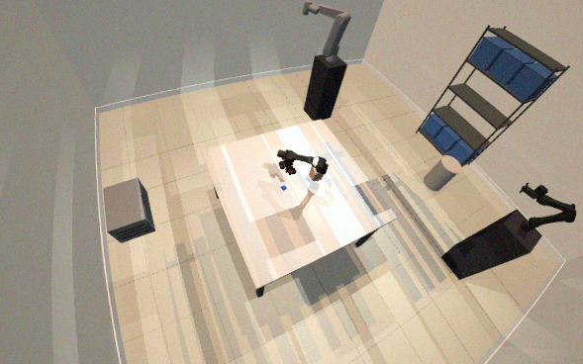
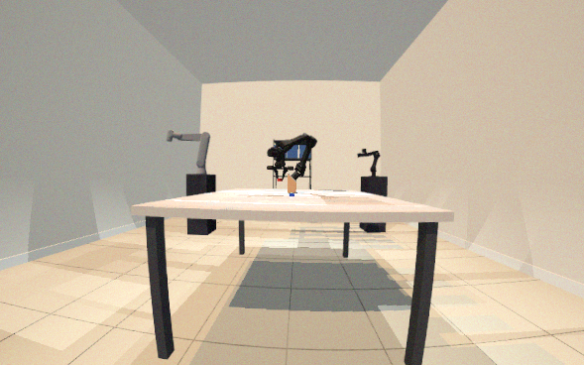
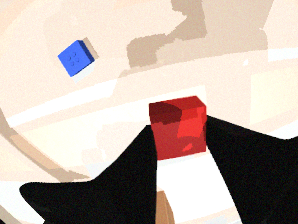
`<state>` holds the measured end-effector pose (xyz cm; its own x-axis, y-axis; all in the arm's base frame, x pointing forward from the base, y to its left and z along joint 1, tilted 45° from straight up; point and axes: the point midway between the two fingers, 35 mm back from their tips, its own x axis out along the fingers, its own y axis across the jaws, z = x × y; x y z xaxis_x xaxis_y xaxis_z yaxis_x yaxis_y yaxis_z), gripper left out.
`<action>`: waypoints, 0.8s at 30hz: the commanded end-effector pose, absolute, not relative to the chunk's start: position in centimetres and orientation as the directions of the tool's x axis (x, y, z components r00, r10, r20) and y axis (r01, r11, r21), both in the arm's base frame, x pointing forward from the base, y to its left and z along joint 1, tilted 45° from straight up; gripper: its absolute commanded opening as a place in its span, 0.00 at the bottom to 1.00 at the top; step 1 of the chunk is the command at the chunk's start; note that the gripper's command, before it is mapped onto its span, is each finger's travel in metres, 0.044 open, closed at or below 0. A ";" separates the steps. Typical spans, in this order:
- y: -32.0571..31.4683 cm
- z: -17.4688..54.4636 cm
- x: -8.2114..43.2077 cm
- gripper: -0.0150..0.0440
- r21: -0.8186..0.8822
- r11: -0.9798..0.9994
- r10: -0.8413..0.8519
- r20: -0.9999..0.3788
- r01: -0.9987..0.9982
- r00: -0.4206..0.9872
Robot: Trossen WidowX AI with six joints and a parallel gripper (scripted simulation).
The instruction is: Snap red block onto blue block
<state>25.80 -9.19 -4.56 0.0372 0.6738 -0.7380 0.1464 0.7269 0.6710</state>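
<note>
The red block (image 3: pixel 178 131) (image 2: pixel 280 180) is held between the two black fingertips and hangs above the table (image 1: pixel 244 173) (image 2: pixel 190 210). In the top view only a sliver of it shows beside the fingers. My gripper (image 3: pixel 177 125) (image 2: pixel 280 179) is shut on it. The blue block (image 3: pixel 75 59) (image 1: pixel 283 188) (image 2: pixel 292 194) lies on the table with studs facing up, at the upper left of the wrist view, apart from the red block. In the wrist view it is turned at an angle to the red block.
An orange-brown upright block-like piece (image 1: pixel 316 172) (image 2: pixel 292 184) stands by the arm's base. Away from the table are two other arms on dark pedestals (image 1: pixel 325 89) (image 1: pixel 492 247), a shelf with blue bins (image 1: pixel 492 51), a cylinder (image 1: pixel 441 174) and a grey cabinet (image 1: pixel 125 203).
</note>
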 end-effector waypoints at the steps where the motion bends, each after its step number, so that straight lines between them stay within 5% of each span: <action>1: -8.0 -3.9 27.4 0.25 0.669 0.741 0.667 -0.743 0.059 0.047; 24: -0.4 -1.4 33.1 0.25 0.678 0.712 0.696 -0.716 -0.186 0.052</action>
